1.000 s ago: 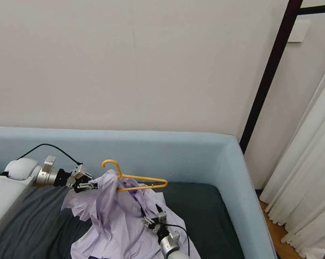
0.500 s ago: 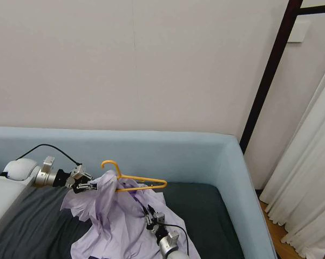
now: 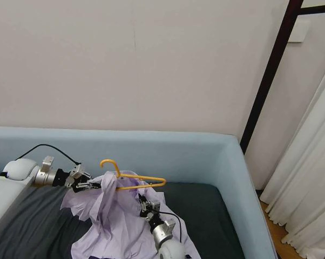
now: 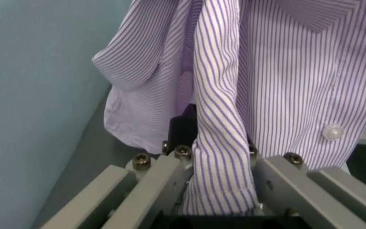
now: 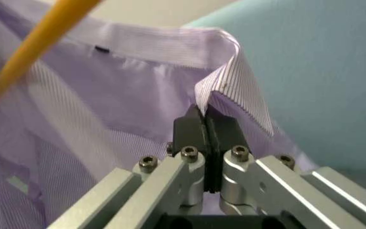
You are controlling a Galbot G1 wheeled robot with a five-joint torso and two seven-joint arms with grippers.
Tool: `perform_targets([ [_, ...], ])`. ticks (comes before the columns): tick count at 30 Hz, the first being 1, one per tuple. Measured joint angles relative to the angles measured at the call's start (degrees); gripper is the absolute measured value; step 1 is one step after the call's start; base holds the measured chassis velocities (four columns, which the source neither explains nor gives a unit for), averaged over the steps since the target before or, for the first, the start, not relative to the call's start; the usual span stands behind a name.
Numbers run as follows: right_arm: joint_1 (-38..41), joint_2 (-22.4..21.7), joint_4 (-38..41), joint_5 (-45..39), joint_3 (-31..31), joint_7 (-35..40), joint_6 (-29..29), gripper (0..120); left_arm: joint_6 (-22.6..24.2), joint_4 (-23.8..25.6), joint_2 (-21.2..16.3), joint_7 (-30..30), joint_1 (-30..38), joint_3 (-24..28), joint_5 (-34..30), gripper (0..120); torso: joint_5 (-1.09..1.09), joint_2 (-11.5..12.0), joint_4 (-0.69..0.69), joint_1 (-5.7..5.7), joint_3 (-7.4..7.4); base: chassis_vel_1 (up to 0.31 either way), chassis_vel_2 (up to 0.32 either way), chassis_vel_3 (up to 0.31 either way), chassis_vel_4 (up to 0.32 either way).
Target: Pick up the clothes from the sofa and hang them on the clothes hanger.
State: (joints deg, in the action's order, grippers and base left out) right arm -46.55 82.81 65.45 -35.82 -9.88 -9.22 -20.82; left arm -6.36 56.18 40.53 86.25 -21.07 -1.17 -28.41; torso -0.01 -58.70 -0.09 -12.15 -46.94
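- Head view showed a lilac pin-striped cotton shirt (image 3: 111, 226) heaped in the lower middle of the frame. It lay on the dark seat of a pale blue upholstered sofa (image 3: 205, 151), its upper part draped over a yellow plastic clothes hanger (image 3: 143, 178).
- The hanger's long axis ran almost level across the frame, dipping slightly toward the right. Its hook stood up at the left end, nearest the left pincer (image 3: 88, 185).
- The left pincer reached in from the lower left and met the shirt just beside the hook. In the left wrist view a folded strip of the striped cloth (image 4: 285, 71) ran down between its jaws (image 4: 216, 157), so it was gripping the shirt.
- The right pincer (image 3: 141, 203) came up from the bottom of the frame and sat just under the middle of the hanger's bar.
- In the right wrist view the right pincer's black pads (image 5: 205, 129) were pressed together on the edge of the collar (image 5: 157, 47). The yellow bar (image 5: 34, 47) slanted across the upper left, above and beyond the pinch.
- By my reading, the coming move turned on this: the collar lay just below the bar, and the right arm was the nearer one to lift it over the hanger's free end.
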Motion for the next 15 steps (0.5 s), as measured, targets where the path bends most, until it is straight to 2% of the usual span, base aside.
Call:
perform_targets([
  [2, 0.9, -3.3, 1.9, -0.6, -0.3, -0.3, 0.9, 0, -0.2, -0.7, 0.8, 0.3, 0.9, 0.6, 0.3, 2, 0.01, 0.0, -0.01, 0.0, 0.0, 0.0, 0.0, 0.0, 0.0],
  [3, 0.9, -3.3, 1.9, -0.6, -0.3, -0.3, 0.9, 0, -0.2, -0.7, 0.8, 0.3, 0.9, 0.6, 0.3, 2, 0.01, 0.0, -0.01, 0.0, 0.0, 0.0, 0.0, 0.0, 0.0],
  [7, 3.5, -9.9, 5.1, -0.9, -1.9, -1.6, 2.9, 0, -0.6, -1.9, 2.3, 0.7, 3.2, 1.6, 1.1, 2, 0.02, 0.0, -0.01, 0.0, 0.0, 0.0, 0.0, 0.0, 0.0],
  [8, 3.5, -9.9, 5.1, -0.9, -1.9, -1.6, 2.9, 0, -0.6, -1.9, 2.3, 0.7, 3.2, 1.6, 1.1, 2, 0.02, 0.0, -0.01, 0.0, 0.0, 0.0, 0.0, 0.0, 0.0],
  [15, 9.3, -17.3, 6.4, -1.8, -4.1, -7.6, 4.1, 0, -1.9, -3.2, 3.2, 0.4, 5.6, 2.2, 2.7, 2, 0.02, 0.0, 0.0, -0.01, -0.01, 0.0, 0.0, 0.0, 0.0],
])
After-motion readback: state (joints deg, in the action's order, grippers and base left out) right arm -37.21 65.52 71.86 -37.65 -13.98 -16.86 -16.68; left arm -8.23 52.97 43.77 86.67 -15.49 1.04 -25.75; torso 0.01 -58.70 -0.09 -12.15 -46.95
